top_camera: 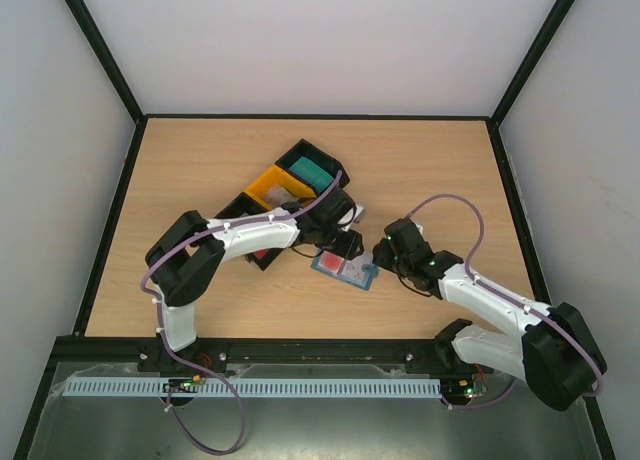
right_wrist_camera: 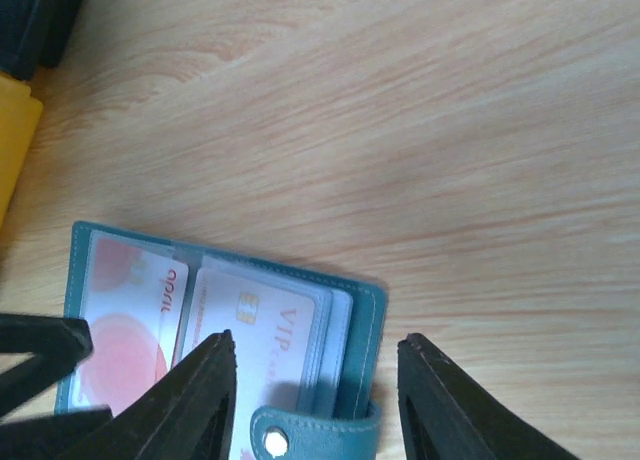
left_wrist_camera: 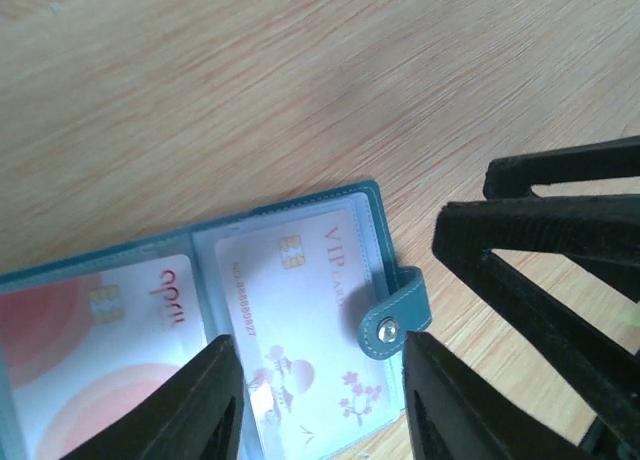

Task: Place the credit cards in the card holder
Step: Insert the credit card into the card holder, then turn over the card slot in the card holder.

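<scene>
Card holder (top_camera: 326, 262) lying open and flat near the middle of the table (top_camera: 200, 170), two credit cards (left_wrist_camera: 300, 300) in its clear sleeves, snap tab (left_wrist_camera: 395, 320) unfastened. Left gripper (left_wrist_camera: 318, 350) and right gripper (right_wrist_camera: 315, 345) both poised over its tabbed page, jaws partly apart, neither holding anything.

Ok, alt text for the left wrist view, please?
An open teal card holder lies on the wooden table with a white-and-pink card showing in each half. The left gripper is over its lower edge, fingers apart, and the right gripper is at the right, beside the snap tab.
</scene>
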Controlling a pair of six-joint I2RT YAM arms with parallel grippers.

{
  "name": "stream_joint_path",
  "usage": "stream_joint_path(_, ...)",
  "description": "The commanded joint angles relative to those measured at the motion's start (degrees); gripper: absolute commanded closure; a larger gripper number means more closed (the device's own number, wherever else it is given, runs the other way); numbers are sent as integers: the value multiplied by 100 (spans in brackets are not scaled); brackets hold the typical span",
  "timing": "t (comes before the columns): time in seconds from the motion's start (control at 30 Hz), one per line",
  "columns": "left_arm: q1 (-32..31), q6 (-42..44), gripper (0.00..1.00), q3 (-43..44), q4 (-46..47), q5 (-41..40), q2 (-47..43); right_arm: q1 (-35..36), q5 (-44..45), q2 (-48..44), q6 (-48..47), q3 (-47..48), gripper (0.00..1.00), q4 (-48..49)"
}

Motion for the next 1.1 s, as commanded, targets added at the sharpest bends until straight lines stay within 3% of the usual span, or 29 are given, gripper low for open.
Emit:
stream_joint_path(0.0,-5,-303,59,-159,-170,-336,-160,26,-220,-160,-56,40,59,-504)
stream_joint_path(0.17,1,-518,78,-375,58,-230,30,26,-1008,-350,-32,-190,69,-273)
stream_joint_path(0.33,47,-732,86,-542,275,-11,171,26,-1334,-289,-19,-318,75,-40)
stream_joint_path(0.77,69,-845,97,-764,311,-63,385,26,-1884,54,112,-552,71,531)
stream_joint_path(1.07,82,-864,97,-813,324,-94,445,26,-2131,274,331,-723,75,991)
